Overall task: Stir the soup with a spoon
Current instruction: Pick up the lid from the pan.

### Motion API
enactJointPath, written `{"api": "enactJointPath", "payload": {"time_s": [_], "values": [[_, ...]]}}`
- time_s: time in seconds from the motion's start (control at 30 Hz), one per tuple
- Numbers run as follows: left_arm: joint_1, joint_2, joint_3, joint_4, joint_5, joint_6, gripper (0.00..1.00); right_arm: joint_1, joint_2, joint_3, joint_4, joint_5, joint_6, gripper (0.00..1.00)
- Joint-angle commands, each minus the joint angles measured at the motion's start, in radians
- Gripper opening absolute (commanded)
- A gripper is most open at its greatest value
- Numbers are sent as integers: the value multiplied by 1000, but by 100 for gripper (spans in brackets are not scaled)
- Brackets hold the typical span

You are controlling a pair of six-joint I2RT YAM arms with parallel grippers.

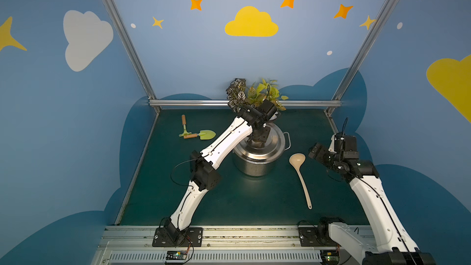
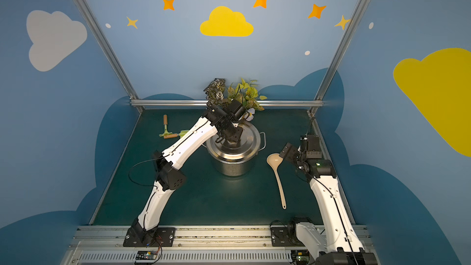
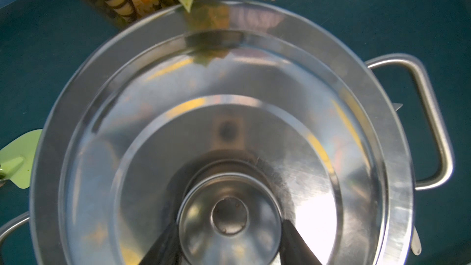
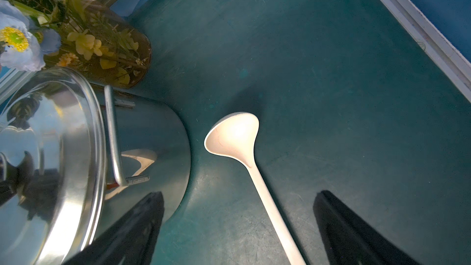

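Left tool (image 1: 258, 140) clamped on one lid knob (image 3: 229, 215); right tool (image 1: 314, 152) spread wide over one spoon (image 1: 300, 174).

In both top views, one steel pot (image 1: 254, 164) with its one lid (image 1: 275, 137) on sits directly under the left tool. The single cream spoon lies flat on the tabletop (image 1: 229, 200), its bowl just beside the right tool. One trowel (image 1: 207, 134) and one rake (image 1: 184, 124) lie well apart from both tools. One vase of plants (image 1: 254, 95) stands just behind the left tool. In the left wrist view, two black fingers (image 3: 165, 243) press on opposite sides of the knob. One pot handle (image 3: 433, 123) shows whole and a second only partly, and the lid hides the pot's inside. In the right wrist view, that tool's two fingers (image 4: 142, 220) stand apart, with the spoon's handle passing between them untouched.
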Motion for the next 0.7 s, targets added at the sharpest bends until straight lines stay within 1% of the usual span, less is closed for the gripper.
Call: {"api": "enactJointPath", "payload": {"time_s": [0.0,0.23,0.37,0.5,0.6,0.67], "values": [[1,-40,39,-8,27,15,18,1,-4,16,-16,15,-13,98],[-4,-126,30,-13,34,13,17,1,-14,10,-27,32,-29,98],[-7,-213,4,-30,32,8,17,-2,-22,-3,-25,40,-34,98],[-17,-327,-93,-33,31,-2,17,-6,-22,-13,-25,50,-40,98],[-24,-439,-224,-40,13,-19,17,-9,-22,-17,-24,56,-53,98],[-24,-535,-355,-30,-7,-39,17,-12,-24,-17,-22,61,-57,98]]}}
